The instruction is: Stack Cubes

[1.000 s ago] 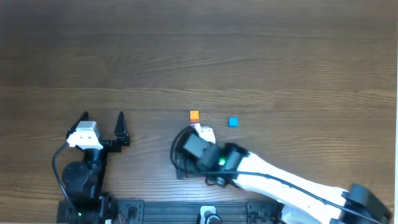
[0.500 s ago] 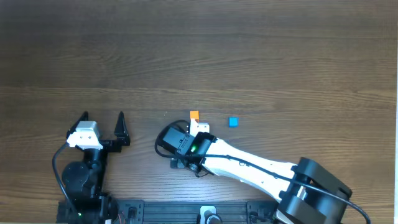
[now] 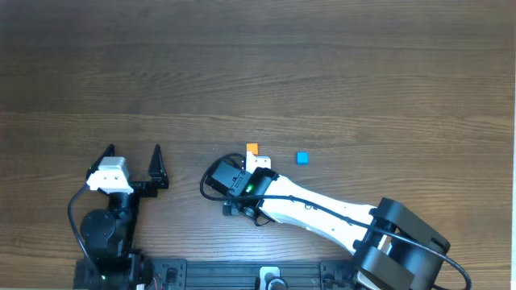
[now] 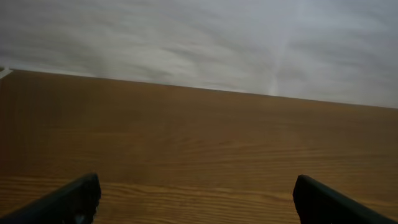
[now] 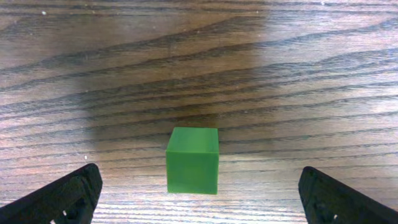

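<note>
Now our right claw (image 5: 198, 177) hangs with its fingers spread wide, and we see the green cube (image 5: 193, 158) sitting on the worktop (image 5: 311, 74) between their tips, touching neither finger. From above, the orange cube (image 3: 252, 149) lies just on the far side of this arm's wrist, and the blue cube (image 3: 302, 158) rests to its right, apart from it. Well off to the left, our left claw (image 3: 133, 155) sits near its base, fingers likewise spread over bare wood.
</note>
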Robot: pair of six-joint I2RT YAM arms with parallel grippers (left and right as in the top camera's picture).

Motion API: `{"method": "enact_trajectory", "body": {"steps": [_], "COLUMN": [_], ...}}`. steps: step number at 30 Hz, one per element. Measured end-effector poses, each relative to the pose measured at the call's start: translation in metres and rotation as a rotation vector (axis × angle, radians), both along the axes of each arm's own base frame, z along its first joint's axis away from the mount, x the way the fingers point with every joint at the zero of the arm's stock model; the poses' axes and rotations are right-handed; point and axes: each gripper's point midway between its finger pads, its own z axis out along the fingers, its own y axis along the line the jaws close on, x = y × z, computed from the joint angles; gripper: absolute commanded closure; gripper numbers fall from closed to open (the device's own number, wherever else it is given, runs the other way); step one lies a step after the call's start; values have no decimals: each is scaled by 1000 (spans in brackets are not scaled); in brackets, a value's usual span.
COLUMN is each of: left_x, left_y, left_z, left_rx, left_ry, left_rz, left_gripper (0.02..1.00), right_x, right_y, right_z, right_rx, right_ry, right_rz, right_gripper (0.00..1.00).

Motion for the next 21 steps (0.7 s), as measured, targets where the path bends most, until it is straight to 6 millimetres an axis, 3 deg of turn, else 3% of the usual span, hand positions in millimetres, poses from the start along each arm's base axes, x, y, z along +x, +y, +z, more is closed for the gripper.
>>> {"method": "enact_trajectory", "body": {"steps": [21], "left_x": [0], "left_y": [0], "left_z": [0], "left_rx": [0], "left_ry": [0], "left_rz": [0], "left_gripper": [18], "right_x": [-6], "right_y": [2], "right_z": [-9], "right_rx": [21], "right_ry": [13], "right_rz": [13], "right_gripper": [7]}}
